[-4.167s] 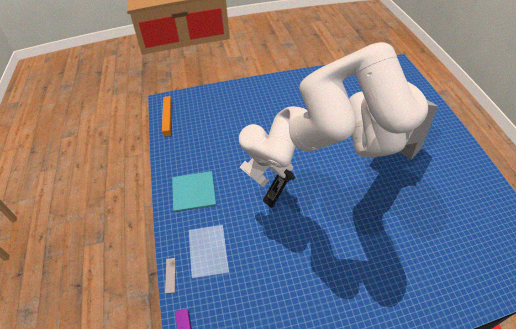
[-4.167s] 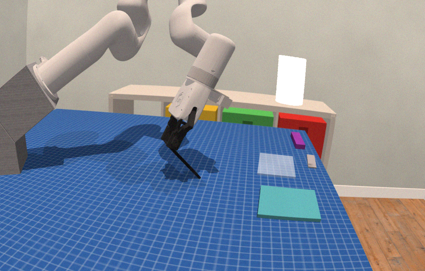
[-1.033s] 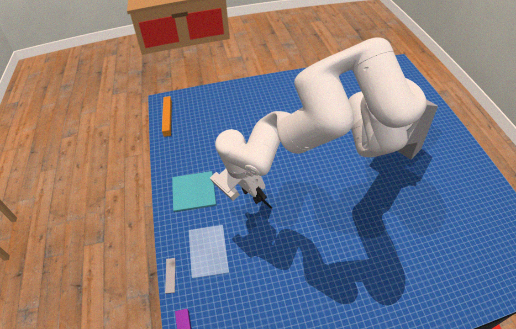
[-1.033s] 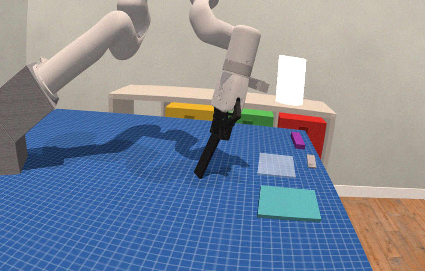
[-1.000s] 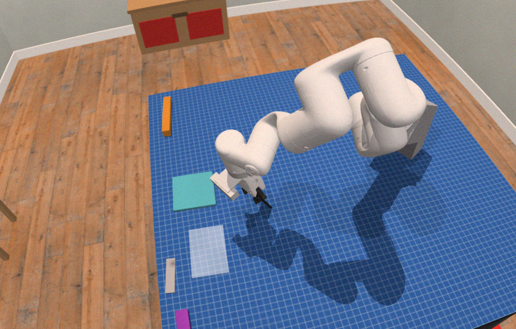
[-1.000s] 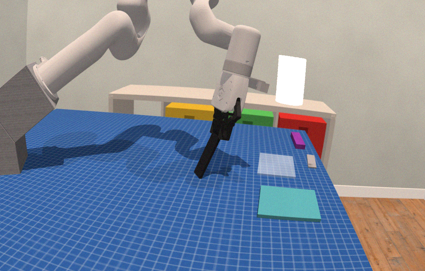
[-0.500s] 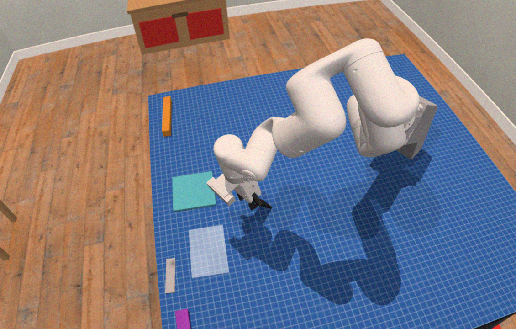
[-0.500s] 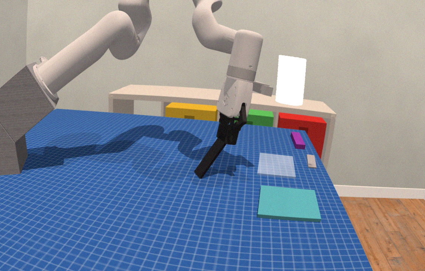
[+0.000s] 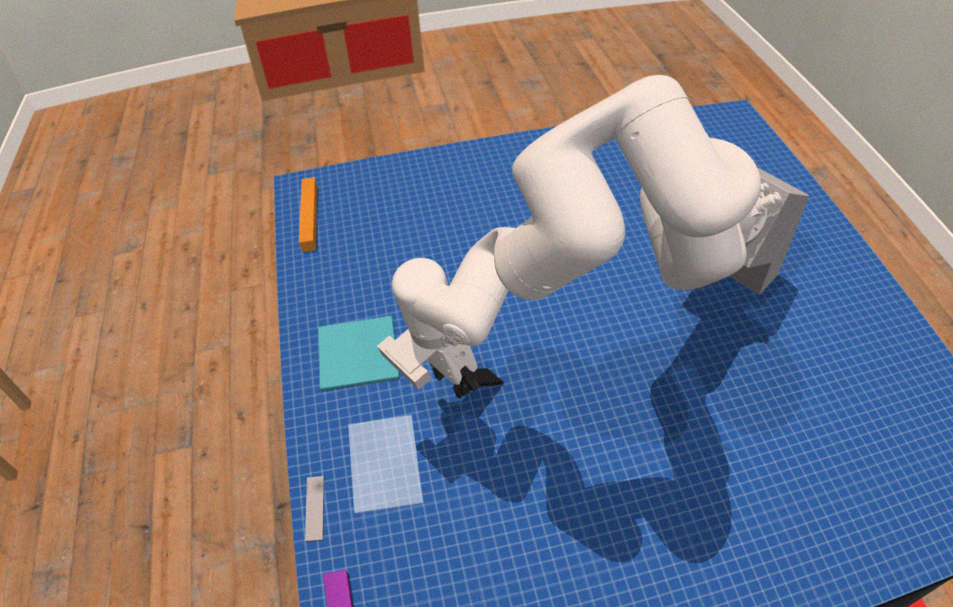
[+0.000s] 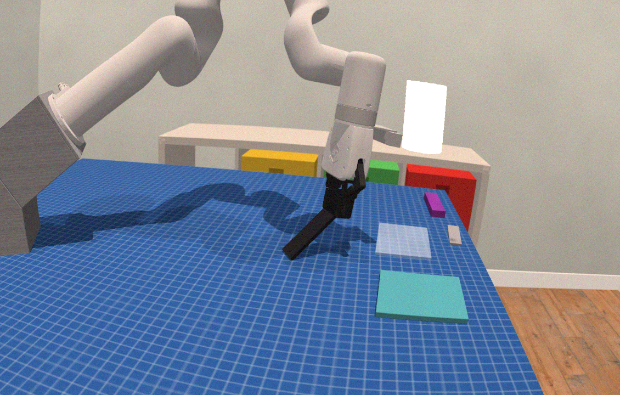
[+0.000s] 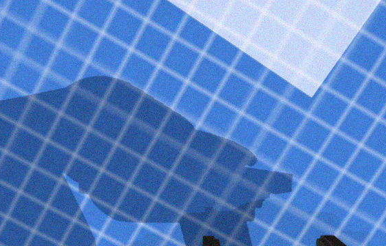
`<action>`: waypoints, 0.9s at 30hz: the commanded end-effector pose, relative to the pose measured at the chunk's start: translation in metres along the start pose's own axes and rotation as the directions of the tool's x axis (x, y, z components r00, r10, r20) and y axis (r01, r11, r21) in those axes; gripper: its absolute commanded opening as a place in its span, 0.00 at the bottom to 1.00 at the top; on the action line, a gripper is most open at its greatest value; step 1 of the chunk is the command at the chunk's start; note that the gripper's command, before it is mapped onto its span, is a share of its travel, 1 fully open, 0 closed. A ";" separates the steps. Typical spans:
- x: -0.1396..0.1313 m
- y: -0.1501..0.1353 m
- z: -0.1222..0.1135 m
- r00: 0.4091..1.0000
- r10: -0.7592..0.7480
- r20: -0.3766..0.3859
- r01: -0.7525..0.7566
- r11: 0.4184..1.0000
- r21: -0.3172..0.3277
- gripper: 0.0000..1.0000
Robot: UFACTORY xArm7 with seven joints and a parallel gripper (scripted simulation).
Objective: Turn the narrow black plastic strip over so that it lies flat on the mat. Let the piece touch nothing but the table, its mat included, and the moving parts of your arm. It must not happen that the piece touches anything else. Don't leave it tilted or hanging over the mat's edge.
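The narrow black plastic strip (image 10: 311,233) leans at a slant over the blue grid mat (image 10: 179,275). Its lower end rests on the mat and its upper end is between my fingers. My gripper (image 10: 341,202) is shut on the strip's upper end, pointing down, near the mat's middle. In the overhead view the gripper (image 9: 474,379) hides most of the strip, and only a dark stub shows. In the wrist view only my two fingertips show at the bottom edge, and the strip is out of sight.
A teal square slab (image 10: 420,296) and a pale translucent square (image 10: 403,240) lie on the mat to the right of the strip. A small grey strip (image 10: 454,234) and a purple block (image 10: 434,203) lie near the mat's edge. An orange bar (image 9: 307,212) lies far off. The arm's base (image 10: 17,186) stands at the left.
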State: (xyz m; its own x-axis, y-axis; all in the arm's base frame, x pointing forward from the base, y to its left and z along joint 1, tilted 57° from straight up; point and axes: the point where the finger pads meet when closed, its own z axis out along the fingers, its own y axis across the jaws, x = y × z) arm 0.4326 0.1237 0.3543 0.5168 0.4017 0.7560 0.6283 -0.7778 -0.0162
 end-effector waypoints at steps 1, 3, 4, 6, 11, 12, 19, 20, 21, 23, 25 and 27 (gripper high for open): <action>0.005 0.001 0.002 1.000 0.000 -0.023 0.000 1.000 -0.003 0.50; 0.007 0.001 0.004 1.000 0.000 -0.029 0.000 1.000 -0.003 0.50; 0.010 0.001 0.008 1.000 0.000 -0.029 0.000 1.000 -0.003 0.50; 0.013 0.001 0.011 1.000 0.000 -0.029 0.000 1.000 -0.003 0.50; 0.015 0.001 0.014 0.999 0.000 -0.049 0.000 1.000 -0.003 0.50; 0.016 0.001 0.016 0.998 0.000 -0.055 0.000 1.000 -0.003 0.50; 0.022 0.001 0.024 0.998 0.000 -0.056 0.000 1.000 -0.003 0.50; 0.022 0.001 0.025 0.998 0.000 -0.059 0.000 1.000 -0.003 0.50; 0.022 0.001 0.026 0.998 0.000 -0.065 0.000 1.000 -0.003 0.50; 0.024 0.001 0.029 0.997 0.000 -0.082 0.000 1.000 -0.003 0.50; 0.028 0.001 0.037 0.997 0.000 -0.082 0.000 1.000 -0.003 0.50; 0.029 0.001 0.038 0.997 0.000 -0.082 0.000 1.000 -0.003 0.50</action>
State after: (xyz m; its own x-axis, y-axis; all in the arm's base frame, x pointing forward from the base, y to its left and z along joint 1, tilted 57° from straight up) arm 0.4635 0.1482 0.3515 0.4748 0.3661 0.8004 0.6271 -0.7787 -0.0158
